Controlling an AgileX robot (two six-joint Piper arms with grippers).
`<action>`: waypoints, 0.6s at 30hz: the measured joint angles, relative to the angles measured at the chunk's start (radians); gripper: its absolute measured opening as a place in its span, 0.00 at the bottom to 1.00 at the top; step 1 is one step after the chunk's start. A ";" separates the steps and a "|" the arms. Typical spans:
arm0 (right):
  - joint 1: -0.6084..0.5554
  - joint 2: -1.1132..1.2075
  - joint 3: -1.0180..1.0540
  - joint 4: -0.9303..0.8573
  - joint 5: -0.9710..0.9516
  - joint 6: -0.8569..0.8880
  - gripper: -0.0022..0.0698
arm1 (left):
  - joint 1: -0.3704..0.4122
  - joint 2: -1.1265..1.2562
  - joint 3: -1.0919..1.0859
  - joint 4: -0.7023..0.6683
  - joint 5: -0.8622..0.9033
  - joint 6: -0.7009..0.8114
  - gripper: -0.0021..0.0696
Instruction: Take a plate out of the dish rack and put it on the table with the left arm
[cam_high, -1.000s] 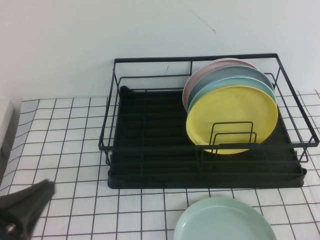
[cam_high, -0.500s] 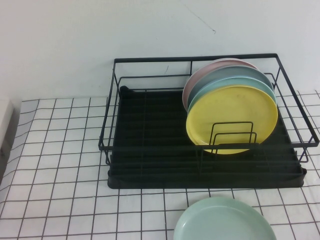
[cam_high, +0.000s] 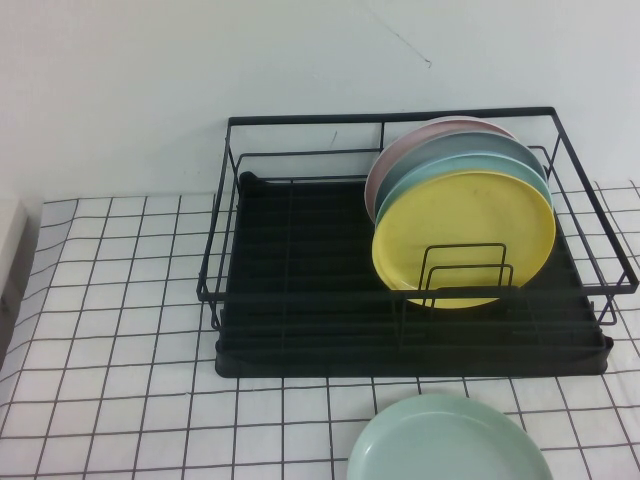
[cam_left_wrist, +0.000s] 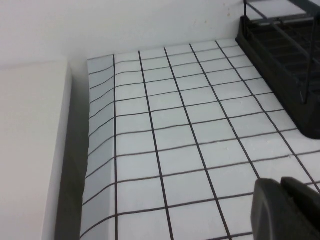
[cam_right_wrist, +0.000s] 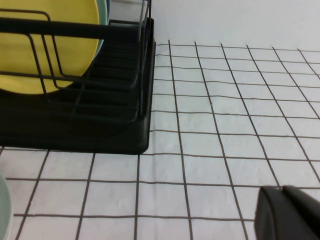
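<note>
I see the plate (cam_high: 449, 440) lying flat on the desk (cam_high: 120, 300) just in front of the dish rack (cam_high: 300, 290), with the yellow plate (cam_high: 463, 235) upright inside the rack. My left hand (cam_left_wrist: 285, 207) hangs over the desk off the rack's left side and my right hand (cam_right_wrist: 287, 212) off its right side. Both hands are shut and empty.

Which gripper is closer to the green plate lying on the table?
Probably right. The right gripper sees the edge of the mint-green plate nearby; the left gripper faces the table beside the dish rack, plate unseen.
</note>
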 joint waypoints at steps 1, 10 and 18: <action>0.000 0.000 0.000 0.000 0.000 0.000 0.03 | 0.000 0.000 0.000 0.002 0.013 0.002 0.03; 0.000 0.000 0.000 0.000 0.000 0.000 0.03 | 0.000 0.000 -0.002 0.008 0.025 0.006 0.03; 0.000 0.000 0.000 0.000 0.000 0.000 0.03 | 0.000 0.000 -0.002 0.008 0.027 0.004 0.03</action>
